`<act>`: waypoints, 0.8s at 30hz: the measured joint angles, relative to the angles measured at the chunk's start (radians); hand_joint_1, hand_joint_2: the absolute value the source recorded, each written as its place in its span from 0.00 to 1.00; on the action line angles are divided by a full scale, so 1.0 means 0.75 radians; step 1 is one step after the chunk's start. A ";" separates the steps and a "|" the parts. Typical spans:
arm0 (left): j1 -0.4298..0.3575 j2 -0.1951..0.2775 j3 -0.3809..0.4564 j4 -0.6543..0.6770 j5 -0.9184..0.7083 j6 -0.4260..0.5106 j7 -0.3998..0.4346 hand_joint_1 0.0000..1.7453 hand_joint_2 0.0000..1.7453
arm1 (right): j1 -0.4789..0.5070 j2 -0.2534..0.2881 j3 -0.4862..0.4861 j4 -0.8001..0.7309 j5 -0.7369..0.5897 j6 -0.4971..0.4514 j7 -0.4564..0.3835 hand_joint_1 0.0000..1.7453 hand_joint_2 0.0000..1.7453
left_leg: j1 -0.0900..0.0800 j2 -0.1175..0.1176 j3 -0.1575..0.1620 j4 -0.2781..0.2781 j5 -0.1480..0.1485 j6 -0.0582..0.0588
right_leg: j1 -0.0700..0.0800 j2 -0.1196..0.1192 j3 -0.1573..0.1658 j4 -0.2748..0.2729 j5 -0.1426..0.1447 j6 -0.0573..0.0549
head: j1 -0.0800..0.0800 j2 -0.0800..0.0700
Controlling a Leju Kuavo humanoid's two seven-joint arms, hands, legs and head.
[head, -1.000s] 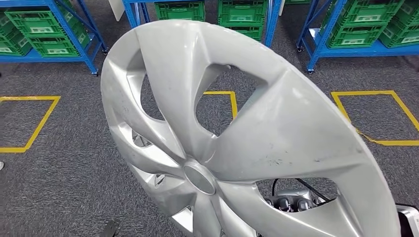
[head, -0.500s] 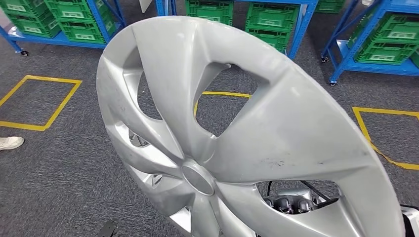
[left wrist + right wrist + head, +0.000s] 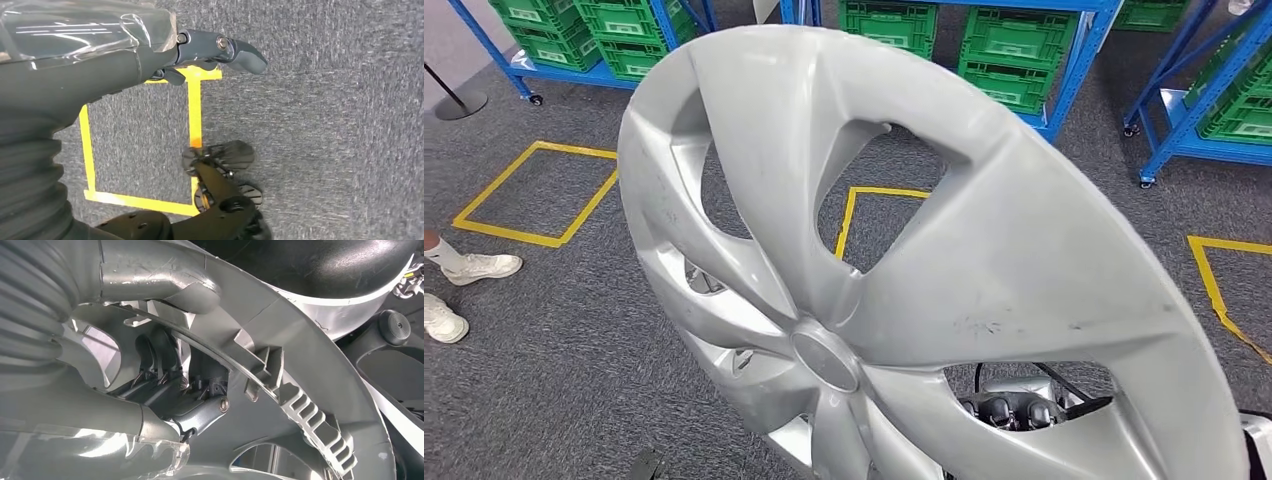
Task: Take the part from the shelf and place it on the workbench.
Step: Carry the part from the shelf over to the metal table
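Observation:
The part is a large silver wheel cover (image 3: pixel 984 260) with several spokes, held up tilted close in front of the head view. My right hand (image 3: pixel 1014 410) shows through one of its lower openings. In the right wrist view the right hand (image 3: pixel 185 390) grips the ribbed inner rim of the wheel cover (image 3: pixel 300 355), its dark fingers hooked over the edge. My left hand (image 3: pixel 125 55) hangs over the grey carpet and holds nothing, its thumb stretched out.
Blue shelves (image 3: pixel 1064 60) with green crates (image 3: pixel 1009 55) stand at the back. Yellow tape squares (image 3: pixel 534 190) mark the grey carpet. A person's white shoes (image 3: pixel 479 268) are at the left edge. A stanchion base (image 3: pixel 459 100) stands at the far left.
The camera has turned left: shelves and floor marks have slid right in the picture, and a person's shoes have come in at the left. The wheel cover stays held as before.

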State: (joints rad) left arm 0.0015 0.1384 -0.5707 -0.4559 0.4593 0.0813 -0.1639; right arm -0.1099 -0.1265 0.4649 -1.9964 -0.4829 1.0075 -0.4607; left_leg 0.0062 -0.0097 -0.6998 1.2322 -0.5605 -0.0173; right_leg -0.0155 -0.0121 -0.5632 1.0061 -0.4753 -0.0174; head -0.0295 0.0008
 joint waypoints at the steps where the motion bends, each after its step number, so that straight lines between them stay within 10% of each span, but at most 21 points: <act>1: 0.000 -0.001 0.000 0.000 0.000 0.000 0.000 0.00 1.00 | 0.000 0.000 0.000 0.000 0.000 0.000 0.000 0.71 1.00 | 0.002 0.005 -0.034 0.071 -0.025 -0.003 | 0.001 -0.007 0.000 0.000 -0.001 -0.001 | 0.000 0.000; 10: 0.000 -0.002 0.000 0.000 0.000 0.000 0.000 0.00 1.00 | 0.000 0.000 0.001 0.000 0.001 0.000 0.000 0.71 1.00 | 0.004 0.008 -0.064 0.130 -0.037 -0.004 | 0.002 -0.018 0.000 0.000 -0.002 -0.002 | 0.000 0.000; 14: -0.010 -0.003 0.000 -0.001 -0.003 0.001 0.001 0.00 1.00 | -0.005 0.000 0.001 0.000 0.003 -0.002 0.000 0.71 1.00 | -0.004 0.041 0.105 -0.205 0.116 0.027 | 0.012 -0.063 0.003 0.002 -0.007 0.007 | 0.001 0.000; 18: -0.026 -0.009 0.001 -0.002 -0.013 0.002 0.002 0.00 1.00 | -0.005 -0.006 -0.002 -0.001 0.015 -0.010 -0.001 0.71 1.00 | -0.004 -0.044 0.167 -0.341 0.175 0.073 | 0.003 0.011 -0.176 0.376 -0.147 0.036 | 0.008 0.000; 21: -0.027 -0.013 0.004 -0.002 -0.023 0.003 0.003 0.00 1.00 | -0.005 -0.007 -0.003 -0.001 0.017 -0.011 -0.004 0.71 1.00 | -0.002 -0.088 0.161 -0.320 0.166 0.057 | -0.016 0.046 -0.061 0.121 -0.040 0.071 | 0.009 0.000; 24: -0.025 -0.014 0.008 -0.002 -0.032 0.004 0.004 0.00 1.00 | -0.005 -0.007 -0.004 -0.001 0.019 -0.011 -0.010 0.71 1.00 | -0.002 -0.117 0.142 -0.299 0.157 0.030 | -0.014 0.066 -0.016 0.020 -0.004 0.048 | 0.008 0.000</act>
State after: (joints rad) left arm -0.0175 0.1278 -0.5649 -0.4570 0.4355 0.0842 -0.1610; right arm -0.1135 -0.1318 0.4617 -1.9970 -0.4685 0.9995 -0.4684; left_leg 0.0048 -0.0973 -0.5932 1.0077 -0.4427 0.0053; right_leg -0.0259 0.0372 -0.5754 1.0215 -0.4780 0.0183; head -0.0232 0.0008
